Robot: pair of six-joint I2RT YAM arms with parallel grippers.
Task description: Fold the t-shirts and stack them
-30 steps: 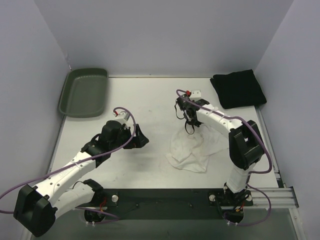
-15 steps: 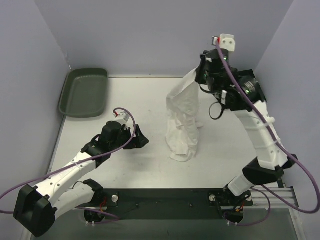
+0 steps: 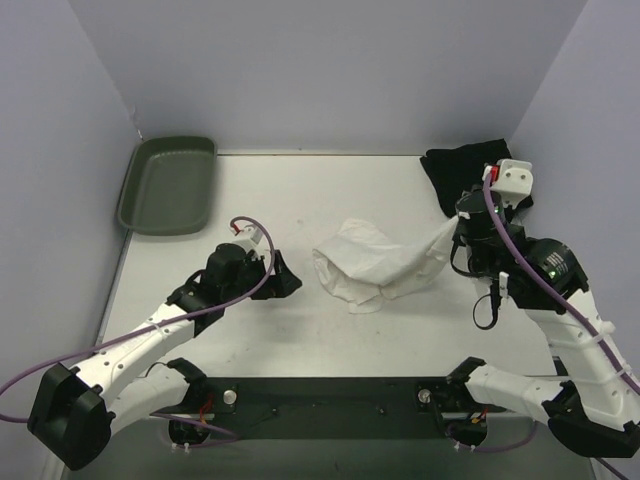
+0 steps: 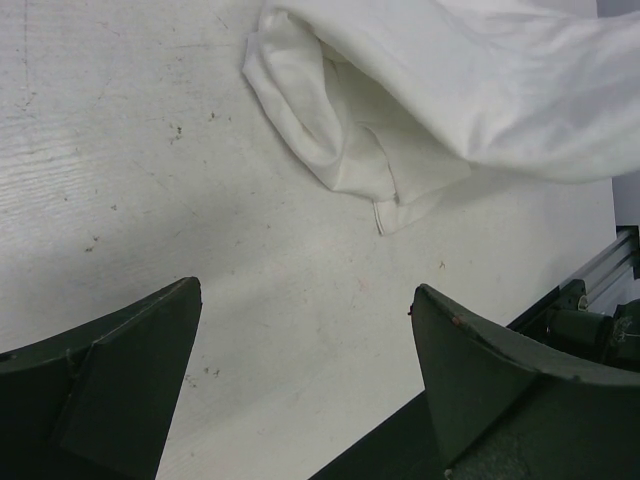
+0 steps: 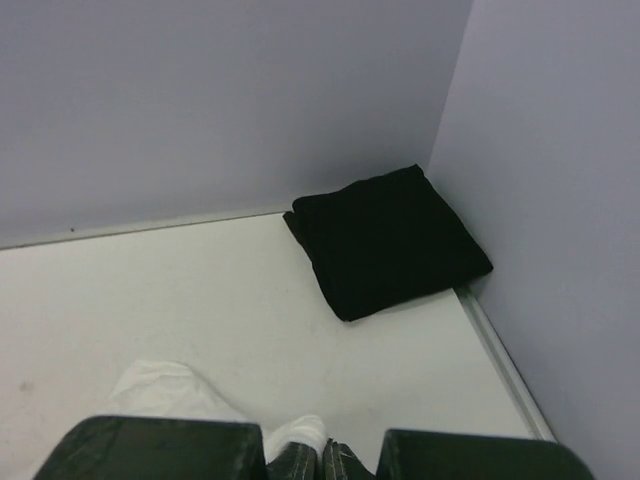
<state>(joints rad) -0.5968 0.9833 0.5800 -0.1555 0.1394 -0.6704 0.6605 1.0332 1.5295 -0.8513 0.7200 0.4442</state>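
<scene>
I see the crumpled white cloth t-shirt (image 3: 372, 262) bunched mid-table, stretched toward 3 o'clock; the folded black cloth t-shirt (image 5: 385, 240) lies flat at 2 o'clock.

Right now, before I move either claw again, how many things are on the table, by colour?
white t-shirt: 1
black t-shirt: 1
dark green tray: 1
Total: 3

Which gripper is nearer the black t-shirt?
Right. The right gripper, holding the white t-shirt, hangs beside the black t-shirt; the left gripper is across the table.
</scene>
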